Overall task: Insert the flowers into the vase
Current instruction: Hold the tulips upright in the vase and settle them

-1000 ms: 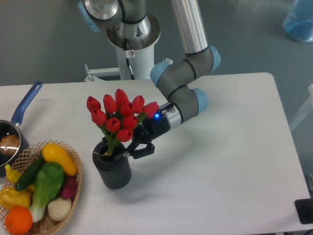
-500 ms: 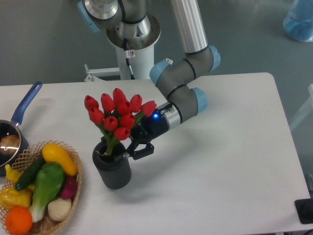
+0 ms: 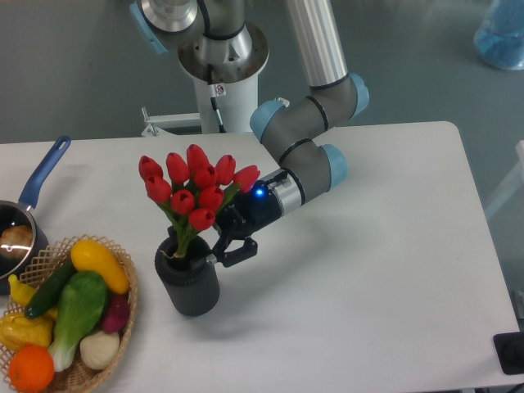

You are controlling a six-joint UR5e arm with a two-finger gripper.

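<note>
Red tulip flowers [image 3: 193, 187] with green stems stand in the dark grey ribbed vase [image 3: 187, 282]; beside its rim is the black two-finger gripper [image 3: 227, 246], and whether it holds the stems can't be told.

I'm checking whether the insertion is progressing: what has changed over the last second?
The flowers shifted slightly left and up in the picture, stems in the vase, and the claw beside them stayed where it was. Whether it grips the stems can't be told. The vase, basket and saucepan stayed put.
</note>
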